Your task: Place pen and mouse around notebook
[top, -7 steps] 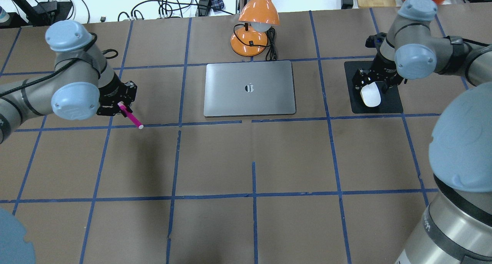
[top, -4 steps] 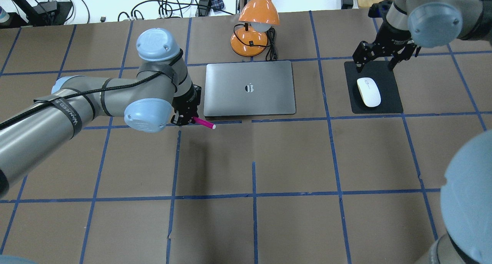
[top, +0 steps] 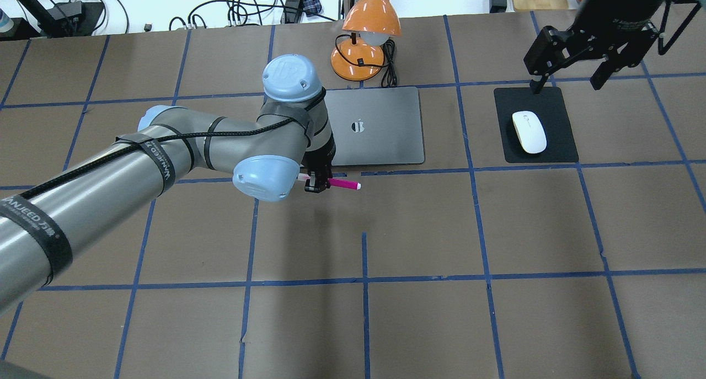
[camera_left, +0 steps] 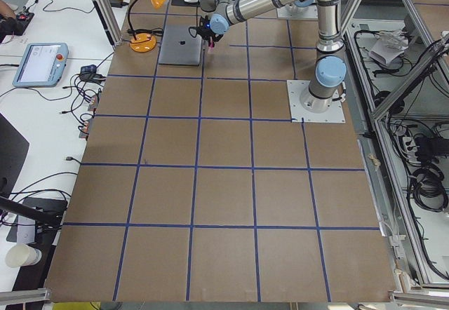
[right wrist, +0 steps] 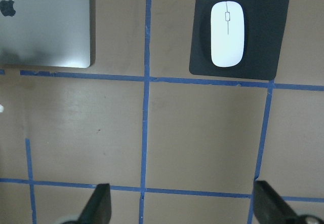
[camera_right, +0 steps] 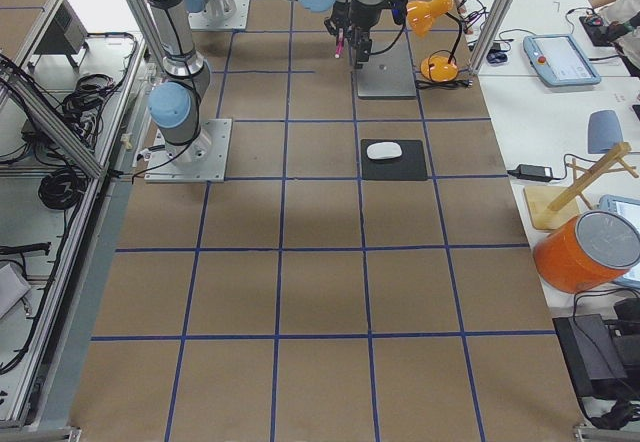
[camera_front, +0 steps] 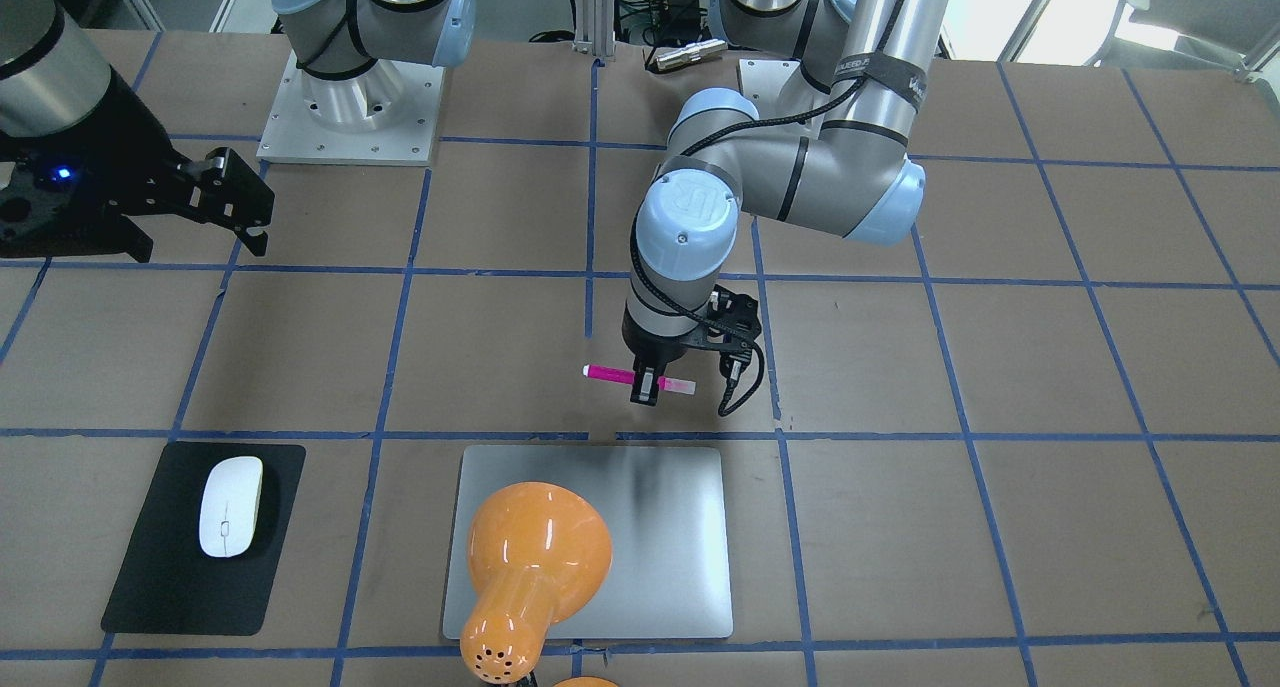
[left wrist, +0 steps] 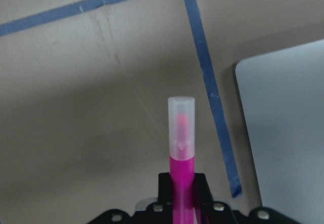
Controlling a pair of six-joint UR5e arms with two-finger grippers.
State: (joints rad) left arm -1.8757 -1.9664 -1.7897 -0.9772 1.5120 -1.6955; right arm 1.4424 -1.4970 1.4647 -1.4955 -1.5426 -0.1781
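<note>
My left gripper (top: 315, 185) is shut on the magenta pen (top: 345, 184), which it holds level and low over the table, just off the near long edge of the silver notebook (top: 380, 125). In the front view the pen (camera_front: 610, 372) sticks out both sides of the gripper (camera_front: 648, 389). The left wrist view shows the pen's pale tip (left wrist: 181, 122) beside a notebook corner (left wrist: 283, 133). The white mouse (top: 529, 132) lies on a black mat (top: 557, 100) right of the notebook. My right gripper (top: 565, 85) hangs open, high above the mat's far edge, holding nothing.
An orange desk lamp (top: 367, 37) with its cable stands just behind the notebook, and its shade overhangs the notebook's far edge. Blue tape lines grid the brown table. Cables lie beyond the far table edge.
My left arm swung right with the pen, from far left to the notebook's near edge. My right gripper came off the mouse and lifted away, leaving the mouse on the mat.
</note>
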